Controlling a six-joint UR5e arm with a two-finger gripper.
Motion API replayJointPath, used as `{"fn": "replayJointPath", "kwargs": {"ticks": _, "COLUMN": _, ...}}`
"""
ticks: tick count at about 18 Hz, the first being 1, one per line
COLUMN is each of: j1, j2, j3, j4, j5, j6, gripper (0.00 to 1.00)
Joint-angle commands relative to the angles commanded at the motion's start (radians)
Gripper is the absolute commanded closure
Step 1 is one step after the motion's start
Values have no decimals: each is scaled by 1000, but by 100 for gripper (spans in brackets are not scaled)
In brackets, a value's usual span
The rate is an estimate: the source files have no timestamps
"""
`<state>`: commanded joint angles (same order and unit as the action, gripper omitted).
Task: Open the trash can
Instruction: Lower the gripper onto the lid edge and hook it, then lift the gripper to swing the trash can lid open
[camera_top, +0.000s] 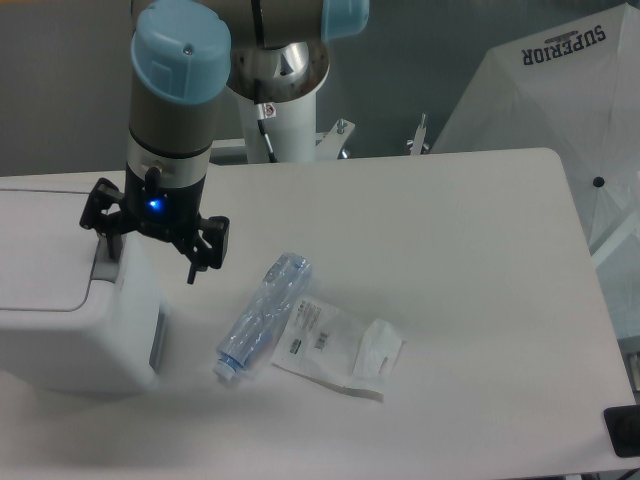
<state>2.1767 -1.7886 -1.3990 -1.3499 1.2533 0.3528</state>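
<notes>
**Gripper open over the bin's tab edge, lid down**

The gripper (150, 252) hung wide open and empty, pointing down. Its left finger (108, 238) sat over the right edge of the trash can (70, 300), just at the grey push tab (104, 266); whether it touched the tab could not be told from this angle. The right finger (197, 262) hung off the bin's right side, over the bare table (450, 260), tip clear of the surface. A blue light glowed on the gripper body, below the grey wrist with its light-blue cap.

The trash can stood at the left edge of the scene, cut off by the frame, white and boxy with rounded corners. Its flat lid (40, 250) lay closed. A grey panel (157, 340) showed on its right side wall.

To the right of the bin, near the middle of the table, a crushed clear plastic bottle (262, 315) lay on its side, cap end toward the near edge. A clear plastic packet (335, 345) with a printed label lay flat just beside it on the right, touching or overlapping the bottle's edge.

The arm's white base column (290, 120) stood at the far edge. A white umbrella-like canopy (560, 100) printed SUPERIOR filled the far right corner, off the table.
</notes>
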Motion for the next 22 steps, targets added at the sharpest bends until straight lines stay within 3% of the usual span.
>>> {"fn": "replayJointPath", "kwargs": {"ticks": 12, "j1": 2, "j2": -8, "j3": 24, "j4": 12, "j5": 0, "j6": 2, "gripper": 0}}
{"fn": "replayJointPath", "kwargs": {"ticks": 16, "j1": 11, "j2": -8, "j3": 37, "j4": 89, "j5": 2, "j6": 5, "gripper": 0}}
{"fn": "replayJointPath", "kwargs": {"ticks": 22, "j1": 175, "j2": -12, "j3": 26, "j4": 178, "j5": 32, "j6": 29, "gripper": 0}}
